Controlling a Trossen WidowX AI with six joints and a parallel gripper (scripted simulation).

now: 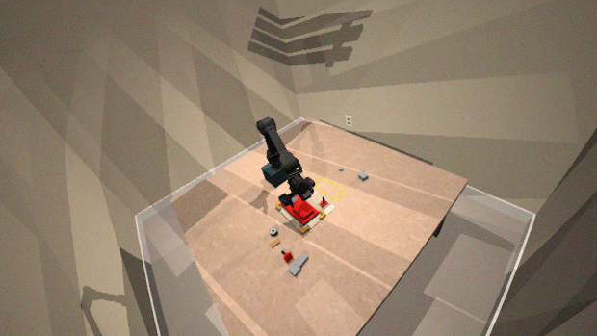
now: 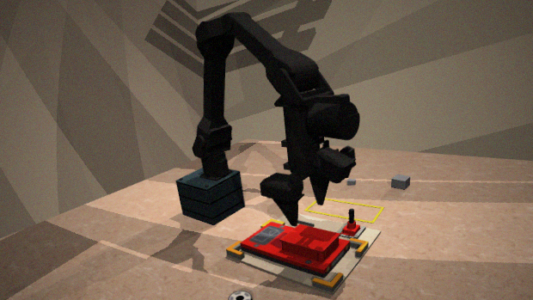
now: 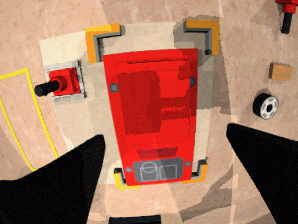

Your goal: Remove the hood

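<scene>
The red toy car [image 1: 304,212] [image 2: 258,247] [image 3: 170,145] sits on a pale board between corner brackets. It has a raised red block [image 2: 305,247] [image 3: 139,102] and a grey panel [image 2: 267,235] [image 3: 159,171] at the end nearer the arm's base. I cannot tell for certain which part is the hood; nothing is lifted off the car. My gripper [image 1: 298,198] [image 2: 308,214] [image 3: 167,135] is open and empty, pointing down above the car, with a finger on either side of it in the wrist view. The marked area [image 1: 334,184] [image 2: 340,216] [image 3: 14,74] is a yellow outline beside the board.
A red piece with a black peg [image 1: 324,203] [image 2: 352,226] [image 3: 65,84] stands on the board between car and outline. Two grey blocks lie beyond the outline. A wheel [image 1: 273,231] [image 2: 240,296] [image 3: 266,106], an orange block [image 1: 274,243] [image 3: 280,71] and other parts lie on the car's other side.
</scene>
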